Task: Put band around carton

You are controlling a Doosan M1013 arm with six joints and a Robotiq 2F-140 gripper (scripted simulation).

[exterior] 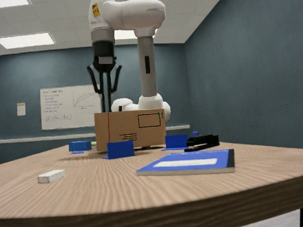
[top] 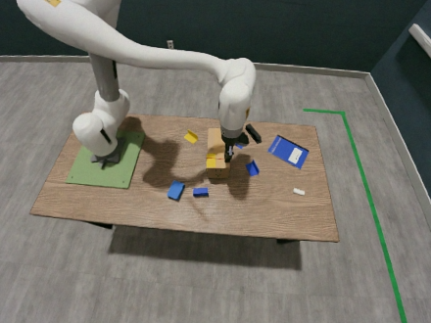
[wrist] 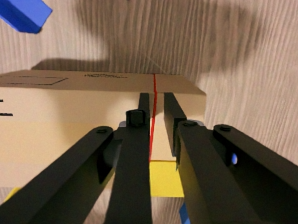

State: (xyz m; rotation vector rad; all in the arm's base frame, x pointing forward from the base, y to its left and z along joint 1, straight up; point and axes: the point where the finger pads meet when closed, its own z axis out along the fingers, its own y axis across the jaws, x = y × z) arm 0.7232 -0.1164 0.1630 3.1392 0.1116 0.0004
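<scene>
The brown carton (top: 217,152) lies flat on the wooden table, and it also shows in the exterior view (exterior: 130,128) and the wrist view (wrist: 75,115). A thin red band (wrist: 153,100) runs over its top and down its side (exterior: 108,128), close to one end. A yellow corner guard (top: 212,161) sits on the carton's edge at the band, and it shows just below my fingers in the wrist view (wrist: 165,177). My gripper (top: 227,158) (exterior: 106,108) points straight down onto the carton top. Its fingers stand slightly apart with the band running through the gap.
A blue notebook (top: 288,151) and a black tool (top: 253,133) lie to the right of the carton. Blue guards (top: 175,190) (top: 200,192) (top: 253,168), a spare yellow guard (top: 191,136) and a white block (top: 299,191) are scattered around. The arm's base stands on a green mat (top: 107,159).
</scene>
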